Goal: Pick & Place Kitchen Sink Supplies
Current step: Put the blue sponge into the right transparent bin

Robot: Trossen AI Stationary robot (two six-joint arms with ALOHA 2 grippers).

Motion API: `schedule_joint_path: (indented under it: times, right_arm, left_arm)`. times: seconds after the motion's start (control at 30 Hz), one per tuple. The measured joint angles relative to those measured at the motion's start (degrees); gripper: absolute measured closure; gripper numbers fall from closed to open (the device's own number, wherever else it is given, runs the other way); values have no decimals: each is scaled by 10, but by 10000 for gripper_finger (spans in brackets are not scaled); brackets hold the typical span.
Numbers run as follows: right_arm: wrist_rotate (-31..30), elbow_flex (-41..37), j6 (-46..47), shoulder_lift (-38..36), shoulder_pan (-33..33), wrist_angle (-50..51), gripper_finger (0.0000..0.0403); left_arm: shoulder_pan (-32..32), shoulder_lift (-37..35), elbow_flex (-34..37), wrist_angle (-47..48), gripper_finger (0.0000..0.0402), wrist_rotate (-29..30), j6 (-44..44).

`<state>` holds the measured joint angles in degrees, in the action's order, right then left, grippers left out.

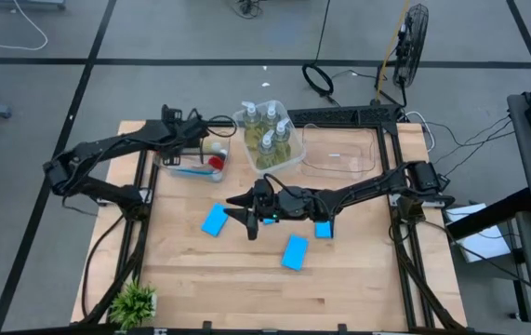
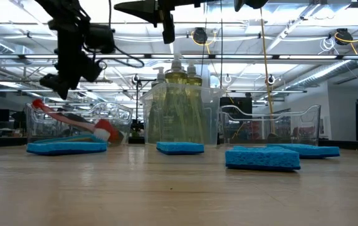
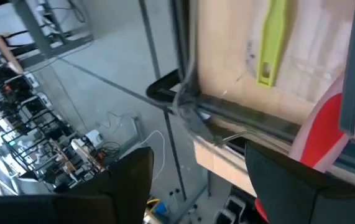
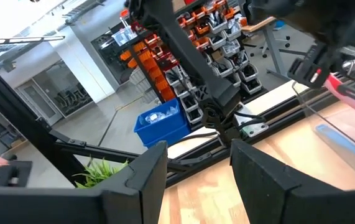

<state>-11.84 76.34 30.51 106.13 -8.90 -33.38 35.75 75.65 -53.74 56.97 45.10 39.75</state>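
Observation:
My left gripper (image 1: 207, 138) (image 3: 199, 180) hangs open over the far end of the left clear bin (image 1: 167, 166), with nothing between its fingers. In that bin lie a red brush (image 2: 72, 120), a blue brush (image 1: 186, 171) and a yellow-green brush (image 3: 270, 43). My right gripper (image 1: 237, 214) (image 4: 199, 168) stands open and level above the table's middle, pointing toward the left edge, well above the sponges. Blue sponges (image 1: 214, 221) (image 1: 295, 252) (image 1: 323, 229) lie flat on the table. Pump bottles (image 1: 267, 130) stand upright in the middle bin (image 1: 293, 158).
A clear bin (image 1: 339, 151) with nothing visible in it stands at the far right beside the bottle bin. A small green plant (image 1: 135, 300) sits at the near left corner. The wooden table (image 1: 246, 288) is bare toward its near edge.

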Motion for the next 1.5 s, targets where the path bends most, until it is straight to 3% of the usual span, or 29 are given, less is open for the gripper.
schedule_joint_path:
  times: [0.27,0.47,0.77,1.1,1.33,1.5]
  right_arm:
    - [1,0,-14,-8,7,11,238]
    - [2,-1,-36,-45,10,102,241]
    - [3,-2,-41,-134,11,335,243]
    - [61,-1,91,-225,2,701,243]
    - [77,-2,198,-252,-6,938,243]
    - [76,-3,272,-251,-6,1044,243]
  left_arm:
    - [-35,-97,0,0,144,-13,-45]
    - [-70,-168,0,-1,144,-109,-109]
    - [-106,-226,0,-14,144,-304,-277]
    - [-143,-233,0,-28,144,-479,-451]
    - [-194,-232,0,-80,144,-496,-521]
    - [-224,-232,0,-128,144,-487,-551]
